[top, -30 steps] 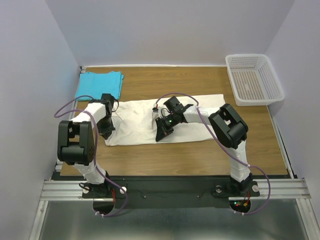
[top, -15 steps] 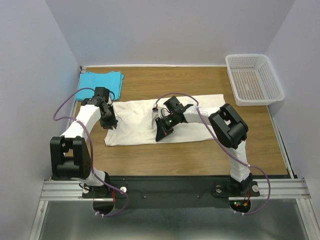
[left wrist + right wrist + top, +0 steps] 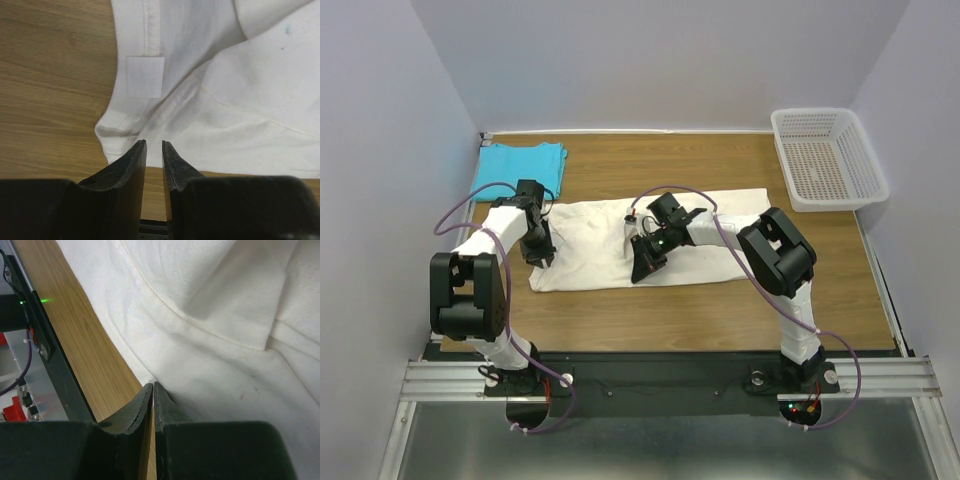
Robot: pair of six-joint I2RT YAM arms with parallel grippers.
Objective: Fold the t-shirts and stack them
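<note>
Your left gripper [image 3: 545, 259] first.

Top view:
- Over the last second the left gripper has wandered along the left end of the large cream-white cotton t-shirt [image 3: 590, 240]. It went from the near-left corner, farther up the short edge, and is now partway back, tip pointing down at the cloth.
- Your right gripper [image 3: 641, 274] has not shifted. It sits on the shirt's near long edge, about the middle.
- The shirt's outline on the wooden table [image 3: 720, 300] is unchanged, a long band lying left to right across the middle.
- The folded turquoise blue cotton t-shirt [image 3: 520, 165] lies in the far-left corner, well apart.
- The white plastic mesh basket [image 3: 825, 160] stands far right.
- Reading: you are re-aiming the left grasp, and no fold was made in this second.

Left wrist view:
- The left gripper [image 3: 153, 145] has its fingers a narrow slit apart, holding nothing.
- Its tips are over the shirt's [image 3: 225, 90] edge, just right of a rounded corner.
- A white square label [image 3: 145, 76] sits on the hem beyond.

Right wrist view:
- The right gripper [image 3: 152, 386] has its fingers pressed together at the shirt's [image 3: 225, 340] edge, where cloth meets wood.
- Whether any hem is caught between them, I cannot tell.

Judgement: the next fold waits on your left pinch. Stacking with the turquoise shirt is not yet begun.
</note>
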